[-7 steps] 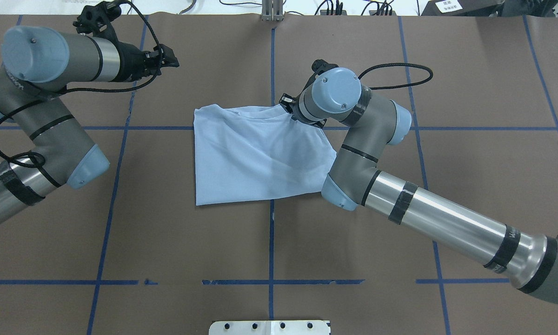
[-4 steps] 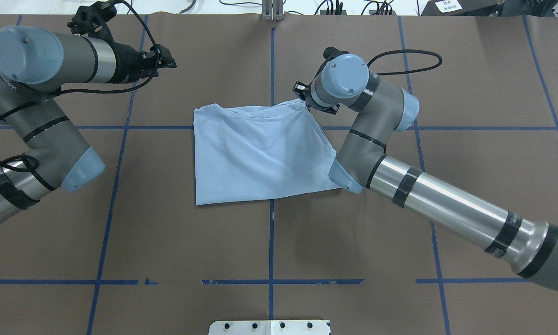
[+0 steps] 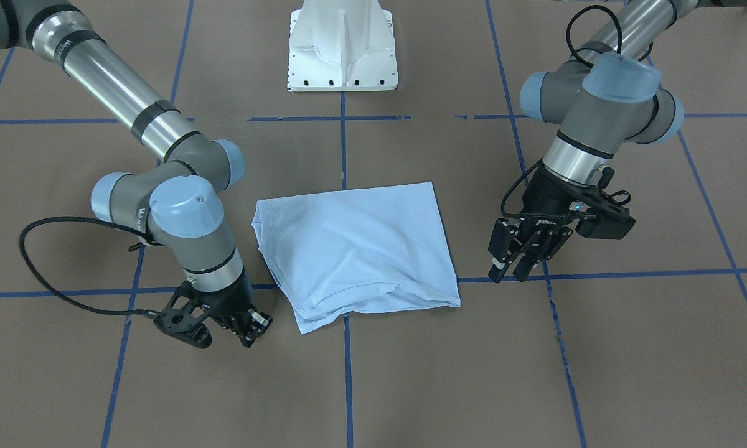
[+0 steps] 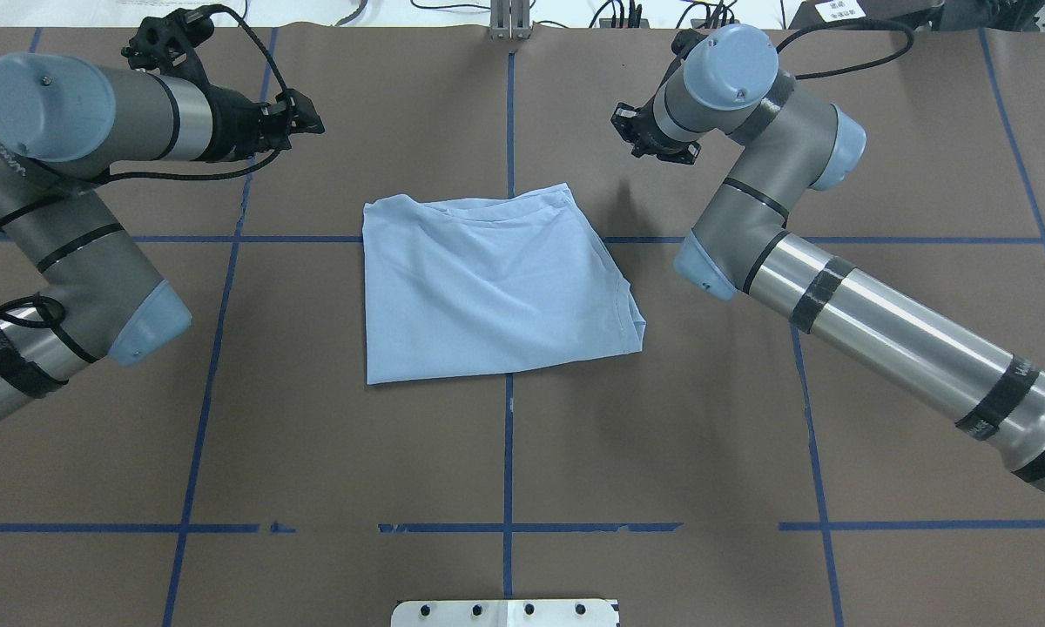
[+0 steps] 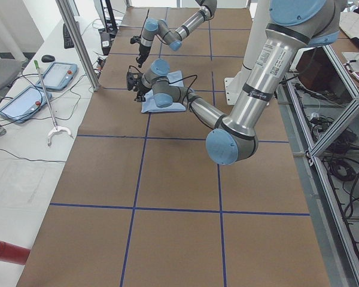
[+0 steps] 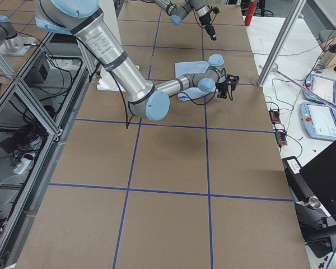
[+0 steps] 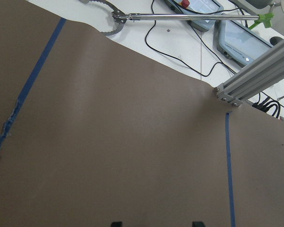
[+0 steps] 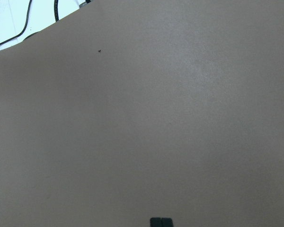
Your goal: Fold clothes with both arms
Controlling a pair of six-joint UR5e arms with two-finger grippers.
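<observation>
The clothes are one light blue T-shirt (image 4: 488, 279), folded into a rough square and lying flat at the table's middle (image 3: 355, 249). Neither gripper touches it. My left gripper (image 4: 306, 117) hovers over bare paper beyond the shirt's far left corner. It is open and empty; its two tips sit wide apart at the bottom edge of the left wrist view (image 7: 156, 223). My right gripper (image 4: 624, 126) hangs past the shirt's far right corner, also seen low over the paper (image 3: 249, 330). In the right wrist view its tips (image 8: 161, 221) press together, shut on nothing.
Brown paper with blue tape lines (image 4: 509, 131) covers the table. The white pedestal base (image 3: 342, 43) stands at the robot's side. Beyond the far edge are an aluminium post (image 7: 255, 71), cables, tablets (image 5: 54, 75) and a grabber tool (image 7: 146, 16).
My right gripper left the shirt's far right corner and rose away to the right. That corner now lies flat. The left arm drew back slightly.
</observation>
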